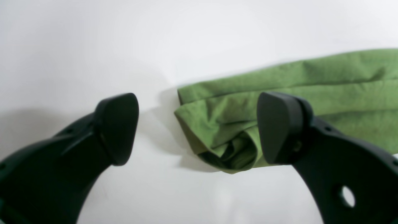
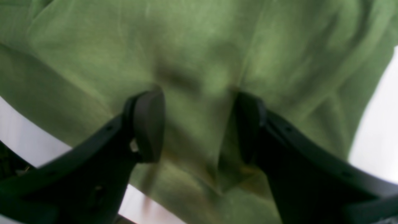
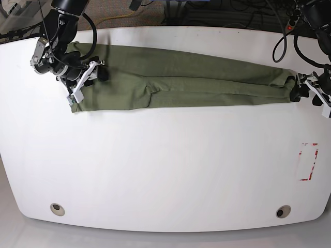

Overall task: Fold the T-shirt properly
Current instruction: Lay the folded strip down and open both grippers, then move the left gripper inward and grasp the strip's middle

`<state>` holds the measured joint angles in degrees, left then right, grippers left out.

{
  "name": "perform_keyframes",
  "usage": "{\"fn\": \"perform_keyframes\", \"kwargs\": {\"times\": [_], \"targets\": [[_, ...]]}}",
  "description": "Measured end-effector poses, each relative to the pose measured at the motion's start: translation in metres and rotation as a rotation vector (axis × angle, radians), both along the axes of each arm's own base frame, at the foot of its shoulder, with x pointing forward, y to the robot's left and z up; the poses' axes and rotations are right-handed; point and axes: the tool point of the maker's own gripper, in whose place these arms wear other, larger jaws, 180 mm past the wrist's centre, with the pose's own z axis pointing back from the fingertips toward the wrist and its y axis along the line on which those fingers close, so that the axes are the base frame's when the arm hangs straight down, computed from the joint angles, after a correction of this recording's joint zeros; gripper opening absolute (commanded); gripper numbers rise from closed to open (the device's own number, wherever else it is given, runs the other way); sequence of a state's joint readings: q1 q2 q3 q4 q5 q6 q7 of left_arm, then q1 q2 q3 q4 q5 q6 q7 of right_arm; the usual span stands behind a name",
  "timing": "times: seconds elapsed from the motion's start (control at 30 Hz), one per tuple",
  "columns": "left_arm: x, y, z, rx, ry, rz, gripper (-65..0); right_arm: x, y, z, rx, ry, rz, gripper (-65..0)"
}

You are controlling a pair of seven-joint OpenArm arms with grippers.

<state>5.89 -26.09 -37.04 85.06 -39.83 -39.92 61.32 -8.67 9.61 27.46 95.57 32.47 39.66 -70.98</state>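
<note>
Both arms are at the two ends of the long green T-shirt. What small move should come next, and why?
Probably lift the left gripper clear of the T-shirt: its jaws stand wide open and empty beside the bunched end, while the shirt lies as a long strip on the table. The right gripper sits over the other end.

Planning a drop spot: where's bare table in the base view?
Free: the white table from the olive-green cotton T-shirt's near edge to the front rim, bordered by two round holes and the red-marked rectangle. Crowded: the far strip, with the shirt stretched between the right claw and the left claw.
</note>
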Motion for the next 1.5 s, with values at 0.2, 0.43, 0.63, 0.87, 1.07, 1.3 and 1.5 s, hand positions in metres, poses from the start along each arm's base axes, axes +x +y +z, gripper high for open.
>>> {"fn": "perform_keyframes", "kwargs": {"times": [0.2,0.43,0.63,0.87,1.07,1.3,1.5], "targets": [[-0.017,-0.001,-0.034,-0.065,0.087,0.040,-8.5,0.002,0.012,0.000,0.012,-0.010,0.041,-30.0],[-0.035,-0.003,-0.056,-0.099,0.158,0.056,-9.0,0.003,0.015,0.000,0.017,-0.012,0.041,-30.0],[-0.029,-0.025,-0.063,-0.145,0.146,0.028,-17.6,0.004,0.016,0.001,0.019,-0.015,0.042,-30.0],[-0.029,-0.031,-0.066,-0.152,0.153,0.017,-39.6,0.004,0.016,0.000,0.020,-0.015,0.041,-30.0],[-0.031,-0.037,-0.070,-0.163,0.164,0.013,-61.9,0.003,0.016,0.000,0.020,-0.012,0.041,-30.0],[-0.026,-0.041,-0.043,-0.035,0.116,-0.060,-62.2,0.003,0.016,0.000,0.020,-0.011,0.042,-30.0],[-0.025,-0.084,0.001,0.199,0.026,-0.257,-62.2,0.003,0.016,0.000,0.022,-0.014,0.042,-30.1]]}}
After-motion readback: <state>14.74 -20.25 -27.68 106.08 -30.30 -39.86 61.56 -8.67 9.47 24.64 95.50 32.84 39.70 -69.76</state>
